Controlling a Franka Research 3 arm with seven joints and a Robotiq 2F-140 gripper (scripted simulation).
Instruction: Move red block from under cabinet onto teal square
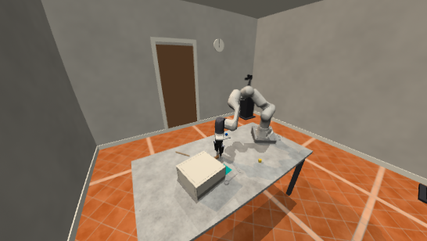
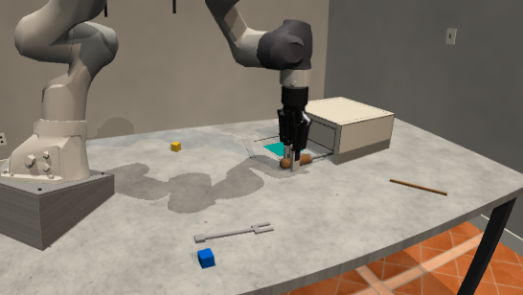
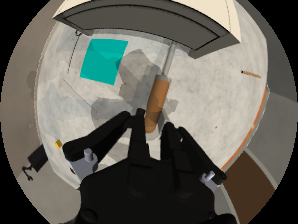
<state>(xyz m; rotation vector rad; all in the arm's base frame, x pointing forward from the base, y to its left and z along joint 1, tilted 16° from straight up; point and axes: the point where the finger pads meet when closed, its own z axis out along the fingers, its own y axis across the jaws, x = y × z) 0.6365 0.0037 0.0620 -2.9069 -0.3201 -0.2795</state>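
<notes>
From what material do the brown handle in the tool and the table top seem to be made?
The brown rounded handle, on which the black tool is shut, looks like wood with a matte finish: warm brown colour, no shine. A thin grey rod extends from it toward the cream cabinet; that may be metal. The mottled grey table top resembles dull stone or concrete, judging by its cloudy pattern.

Readable text: none in any of the three views.
Cabinet (image 2: 352, 120): plain cream faces, with no label, brand or number.
Wall clock (image 1: 219, 44), at 12 o'clock to the right of the door (image 1: 177, 84): a pale dial with hands only; no numerals can be made out.
Wall plate (image 2: 450, 35), at 2 o'clock in the exterior view: blank, no lettering.
Arm base (image 2: 91, 192): grey block with bolts, no marking.
Table (image 2: 335, 225): mottled grey top, nothing written on it.
</notes>
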